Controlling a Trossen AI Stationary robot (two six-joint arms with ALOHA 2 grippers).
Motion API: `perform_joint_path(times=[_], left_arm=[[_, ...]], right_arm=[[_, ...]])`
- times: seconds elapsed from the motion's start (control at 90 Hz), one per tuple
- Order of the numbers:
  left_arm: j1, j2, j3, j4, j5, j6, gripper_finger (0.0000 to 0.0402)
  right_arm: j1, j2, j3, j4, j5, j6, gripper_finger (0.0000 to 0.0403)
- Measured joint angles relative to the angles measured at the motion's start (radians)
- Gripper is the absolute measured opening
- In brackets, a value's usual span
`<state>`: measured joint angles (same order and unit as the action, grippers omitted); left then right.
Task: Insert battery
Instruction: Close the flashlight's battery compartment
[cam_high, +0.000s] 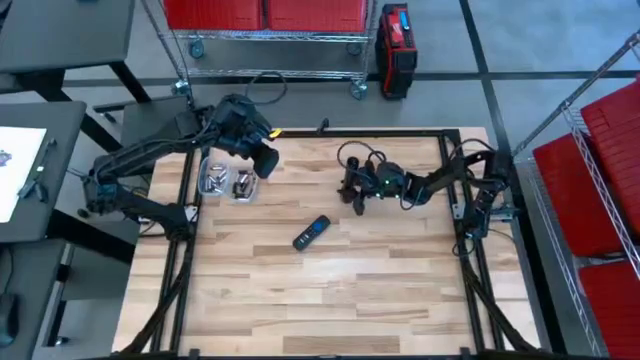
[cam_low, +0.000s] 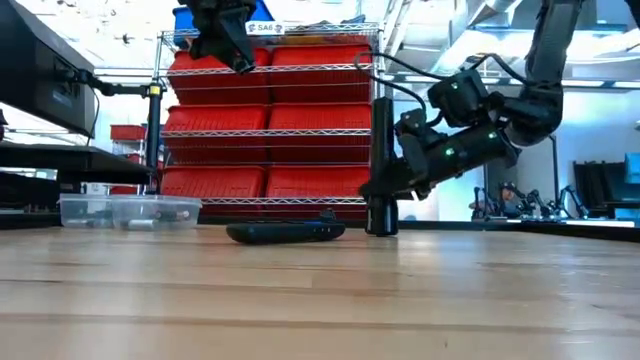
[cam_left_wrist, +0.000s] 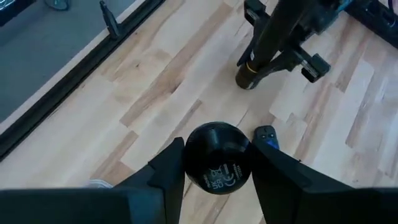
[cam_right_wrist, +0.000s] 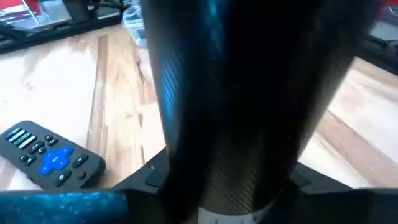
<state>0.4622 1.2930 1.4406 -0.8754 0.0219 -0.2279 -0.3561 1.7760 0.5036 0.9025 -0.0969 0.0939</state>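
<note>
A workshop or lab; wire shelving (cam_low: 270, 130) stacked with red bins (cam_low: 315, 118).

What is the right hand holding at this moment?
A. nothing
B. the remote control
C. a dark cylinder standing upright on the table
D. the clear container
C: the right hand grips a dark cylinder upright on the table; the remote control lies free.

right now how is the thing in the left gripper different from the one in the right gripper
The left gripper holds a short black cap raised high above the table, to the right of the clear tray. The right gripper holds a long black flashlight body standing upright, its end on the table near the remote. Both are black and round.
</note>
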Motion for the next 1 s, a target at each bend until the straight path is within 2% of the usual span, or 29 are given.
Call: perform_joint_path(times=[0.1,0.211,0.356,0.5,0.633,0.744,0.844,1.0], left_arm=[[0.0,0.0,0.0,0.009,0.0,-0.001,0.0132],[0.0,0.0,0.0,0.016,0.0,-0.001,0.0132],[0.0,0.0,0.0,0.052,0.0,-0.001,0.0132],[0.0,0.0,0.0,0.131,0.032,-0.003,0.0132],[-0.013,0.006,0.0,0.213,0.07,-0.004,0.0132],[-0.035,0.03,0.0,0.305,0.094,-0.012,0.0132],[-0.066,0.068,0.0,0.421,0.14,-0.034,0.0132],[-0.113,0.129,0.0,0.501,0.183,-0.042,0.0132]], right_arm=[[-0.001,-0.074,0.01,-0.129,-0.015,0.002,0.0137],[-0.001,-0.219,0.079,-0.462,-0.052,-0.063,0.0137],[-0.001,-0.398,0.235,-0.973,-0.112,-0.203,0.0137],[-0.006,-0.499,0.447,-1.33,-0.191,-0.273,0.0137],[-0.006,-0.487,0.649,-1.651,-0.252,-0.279,0.0137],[-0.001,-0.438,0.776,-1.822,-0.32,-0.278,0.0137],[0.009,-0.377,0.838,-1.93,-0.385,-0.279,0.0137],[0.024,-0.283,0.88,-2.051,-0.455,-0.287,0.0137]])
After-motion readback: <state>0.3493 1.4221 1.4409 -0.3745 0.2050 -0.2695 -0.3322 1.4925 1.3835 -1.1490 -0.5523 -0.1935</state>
